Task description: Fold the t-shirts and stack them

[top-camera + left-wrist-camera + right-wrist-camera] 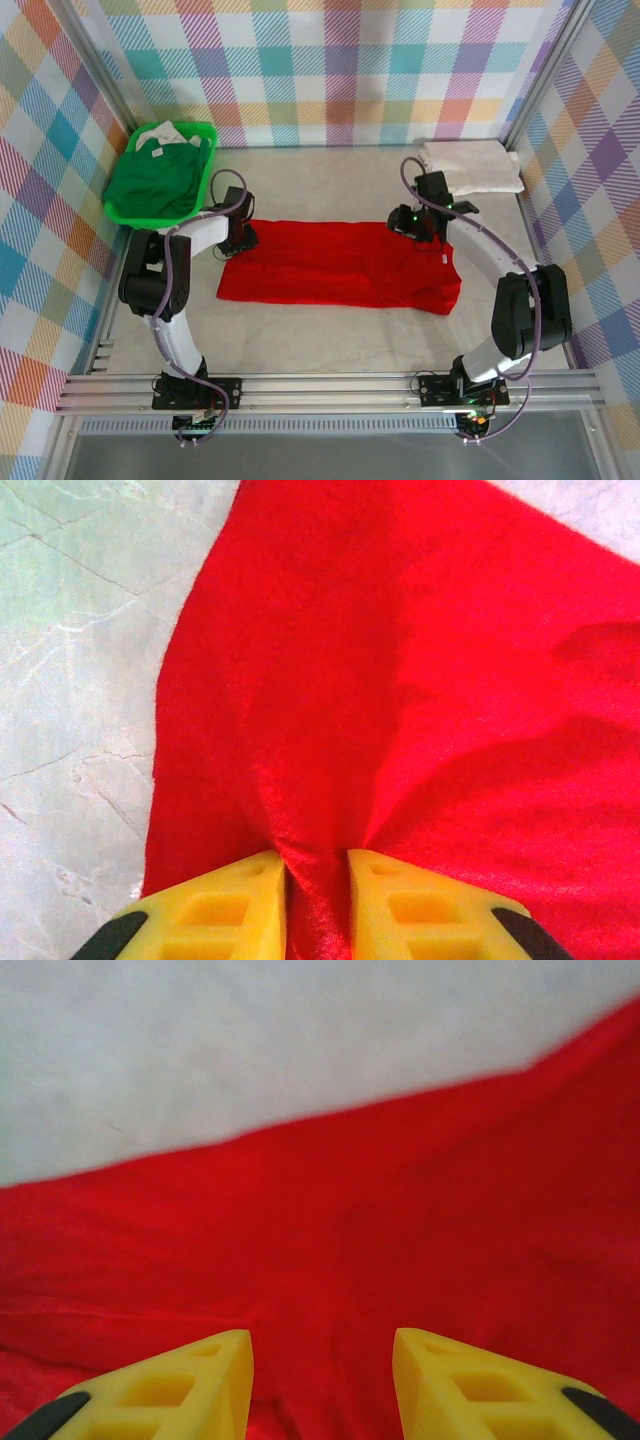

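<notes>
The bright red t-shirt (340,265) lies spread flat across the middle of the table. My left gripper (240,236) sits at its upper left corner, and in the left wrist view its yellow fingers (245,905) are closing on a pinched ridge of red cloth (316,880). My right gripper (428,232) hovers over the shirt's upper right part; its yellow fingers (200,1375) stand part open above the red t-shirt (330,1260). A folded cream-white t-shirt (470,165) rests at the back right. The dark green t-shirt (155,180) lies in the basket.
A bright green plastic basket (207,135) stands at the back left, against the checkered wall. Pale marbled tabletop (330,170) shows behind the red shirt and also in front of it. Aluminium rails run along the near edge.
</notes>
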`<control>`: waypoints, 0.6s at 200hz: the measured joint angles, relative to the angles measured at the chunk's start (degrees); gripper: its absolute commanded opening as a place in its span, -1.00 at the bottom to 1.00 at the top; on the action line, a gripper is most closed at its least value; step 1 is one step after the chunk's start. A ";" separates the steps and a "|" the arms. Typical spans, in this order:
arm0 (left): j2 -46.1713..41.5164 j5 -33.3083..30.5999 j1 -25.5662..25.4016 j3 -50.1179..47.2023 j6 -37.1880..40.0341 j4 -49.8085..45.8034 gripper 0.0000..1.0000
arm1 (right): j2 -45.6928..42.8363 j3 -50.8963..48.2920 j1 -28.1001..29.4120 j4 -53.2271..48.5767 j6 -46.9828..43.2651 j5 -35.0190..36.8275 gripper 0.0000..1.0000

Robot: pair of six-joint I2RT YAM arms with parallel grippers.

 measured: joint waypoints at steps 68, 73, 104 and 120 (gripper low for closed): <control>-6.25 -0.22 0.00 -4.57 -0.68 -0.72 -0.57 | 11.28 -0.42 -0.20 -0.39 1.62 1.36 -0.17; -6.69 -0.24 0.00 -4.92 -0.81 -0.74 -0.56 | 12.02 0.04 -0.20 -0.44 1.64 1.31 -0.17; -7.17 -0.13 0.13 -8.81 -1.25 -0.66 -0.52 | 17.38 3.67 -0.20 -1.01 1.97 0.39 -0.21; -8.83 0.02 0.13 -10.86 -1.90 -0.04 -0.51 | 19.21 6.25 -0.17 -1.03 2.01 -0.57 -0.22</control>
